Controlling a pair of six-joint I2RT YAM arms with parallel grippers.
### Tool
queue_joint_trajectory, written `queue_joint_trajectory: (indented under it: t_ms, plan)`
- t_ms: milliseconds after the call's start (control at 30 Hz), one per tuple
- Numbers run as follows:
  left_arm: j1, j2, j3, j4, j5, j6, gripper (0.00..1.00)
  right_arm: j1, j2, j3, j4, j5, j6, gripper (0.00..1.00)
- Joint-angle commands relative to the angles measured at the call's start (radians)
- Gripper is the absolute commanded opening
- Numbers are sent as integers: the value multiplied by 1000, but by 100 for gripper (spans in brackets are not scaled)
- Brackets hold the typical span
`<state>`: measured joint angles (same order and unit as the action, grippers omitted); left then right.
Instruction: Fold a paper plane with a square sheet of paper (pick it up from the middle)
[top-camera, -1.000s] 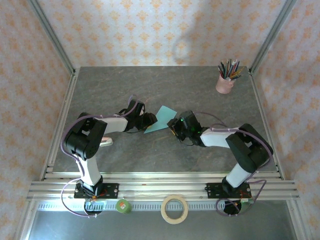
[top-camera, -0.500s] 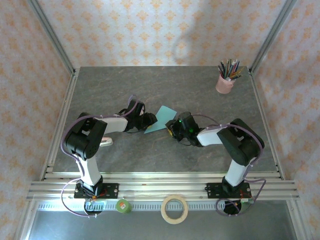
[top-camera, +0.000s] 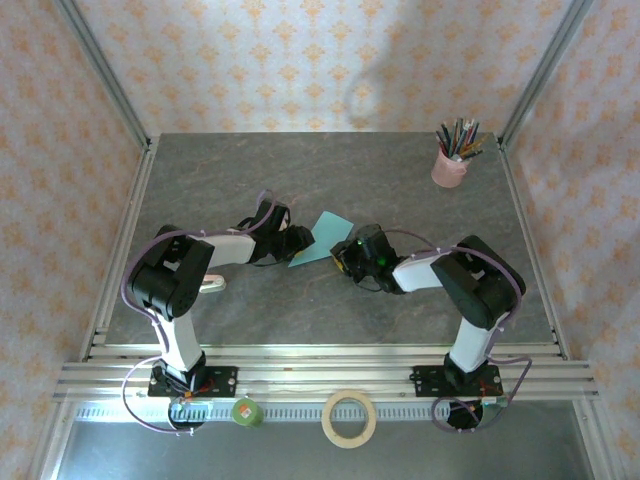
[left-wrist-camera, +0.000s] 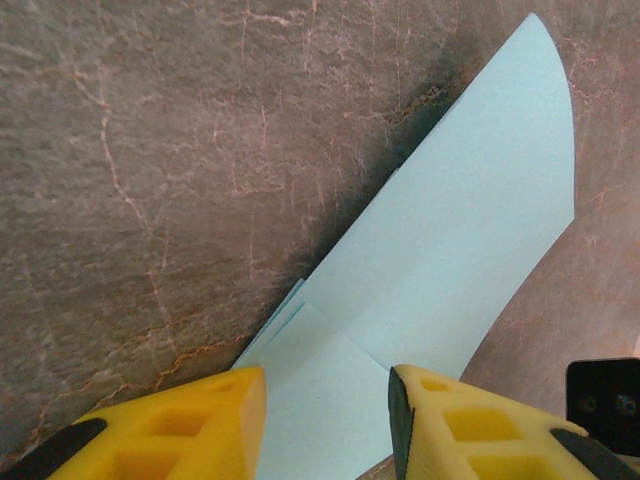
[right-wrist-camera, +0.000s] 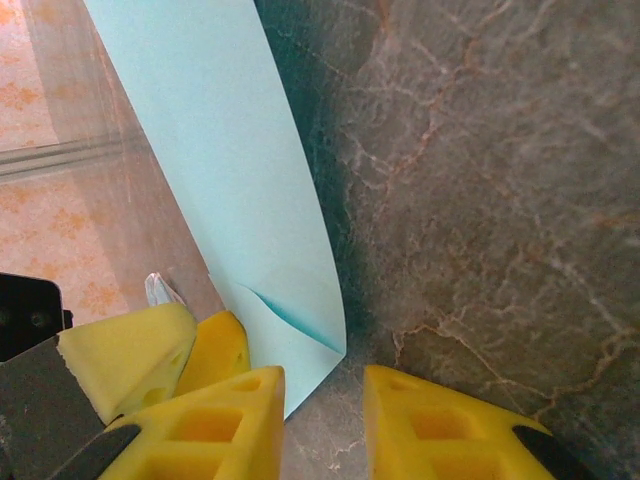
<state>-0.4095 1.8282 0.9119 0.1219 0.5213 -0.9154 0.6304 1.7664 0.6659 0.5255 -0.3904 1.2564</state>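
The square sheet of paper (top-camera: 326, 233), light turquoise and folded to a pointed shape, lies mid-table between my two grippers. My left gripper (top-camera: 300, 243) is at its left end. In the left wrist view the sheet of paper (left-wrist-camera: 450, 230) runs up from between the yellow fingers of the left gripper (left-wrist-camera: 325, 425), whose jaws stand apart astride its layered near end. My right gripper (top-camera: 346, 257) is at the paper's near right edge. In the right wrist view the paper (right-wrist-camera: 230, 150) curls up off the table, and its lower corner reaches the left finger of the right gripper (right-wrist-camera: 325, 425), open a narrow gap over bare table.
A pink cup of pencils (top-camera: 450, 166) stands at the back right. On the front rail lie a tape roll (top-camera: 349, 418) and a small green object (top-camera: 246, 411). A small white item (top-camera: 212, 284) sits by the left arm. The left gripper's fingers (right-wrist-camera: 215, 350) show in the right wrist view.
The right arm's elbow has swung in to the left, and the right gripper's jaws have narrowed. The left arm and the paper have stayed put.
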Motion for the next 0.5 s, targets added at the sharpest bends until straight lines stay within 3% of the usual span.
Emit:
queue_joint_trajectory:
  t_ms: [0,467]
  plan:
    - [8,-3,-1,-59,-11,9,42,5,16,24,31,11,-7,24]
    - [8,-24,-2,-66,-13,13,43,4,11,27,29,27,-18,19]
